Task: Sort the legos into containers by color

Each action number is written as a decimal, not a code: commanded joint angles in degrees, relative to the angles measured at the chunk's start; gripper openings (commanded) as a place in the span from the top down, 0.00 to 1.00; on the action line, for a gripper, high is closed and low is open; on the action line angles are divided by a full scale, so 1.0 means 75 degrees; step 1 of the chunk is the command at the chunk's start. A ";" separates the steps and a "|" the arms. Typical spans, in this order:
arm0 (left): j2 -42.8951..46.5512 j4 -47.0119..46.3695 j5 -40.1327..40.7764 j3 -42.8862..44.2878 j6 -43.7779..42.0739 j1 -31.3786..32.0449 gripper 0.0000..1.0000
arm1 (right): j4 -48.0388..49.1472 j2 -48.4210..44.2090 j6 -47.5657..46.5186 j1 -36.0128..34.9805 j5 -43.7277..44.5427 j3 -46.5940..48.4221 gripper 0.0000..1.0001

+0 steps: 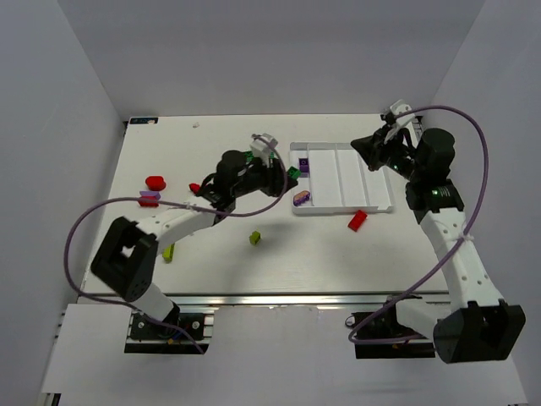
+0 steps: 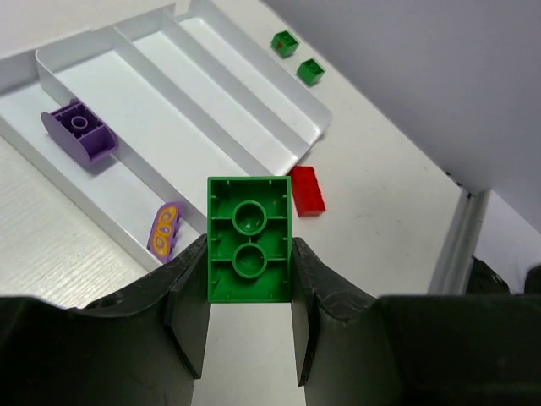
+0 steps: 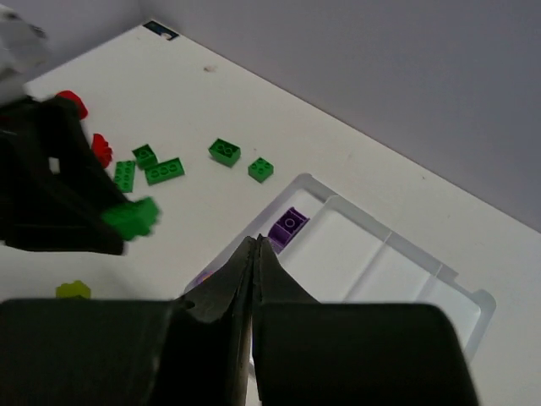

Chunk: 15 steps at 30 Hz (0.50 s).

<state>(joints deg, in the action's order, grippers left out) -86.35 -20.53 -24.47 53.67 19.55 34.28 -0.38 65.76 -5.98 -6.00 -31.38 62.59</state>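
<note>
Showing its hollow underside, a green lego [image 2: 249,239] sits clamped in the left pincer [image 2: 249,275]; right pincer [image 3: 256,254] closed.

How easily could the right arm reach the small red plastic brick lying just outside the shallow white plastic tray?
Probably yes: the right gripper, shut and empty, hangs over the white tray, the red brick lies bare on the table close by, nothing between them.

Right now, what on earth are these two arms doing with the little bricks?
The left end effector holds a green brick close to the white tray, where two purple pieces lie in one compartment. The right end effector hangs shut and empty over the tray. Other bricks lie loose on the table.
</note>
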 commanded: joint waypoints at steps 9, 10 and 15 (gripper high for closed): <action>-0.4668 0.2432 0.2605 0.5520 0.0147 0.1124 0.82 | 0.1047 -0.0857 0.1043 0.0938 -0.0703 -0.0599 0.91; -0.5204 0.2642 0.2861 0.5872 0.0194 0.1159 0.81 | 0.1093 -0.0939 0.1090 0.1022 -0.0761 -0.0634 0.90; -0.6462 0.3452 0.3719 0.8015 0.0054 0.1347 0.66 | 0.1223 -0.1080 0.1347 0.1351 -0.1113 -0.0693 0.86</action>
<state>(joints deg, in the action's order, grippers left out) -134.13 0.03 -3.03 106.04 20.43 43.70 4.82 59.35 1.87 3.33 -36.80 57.41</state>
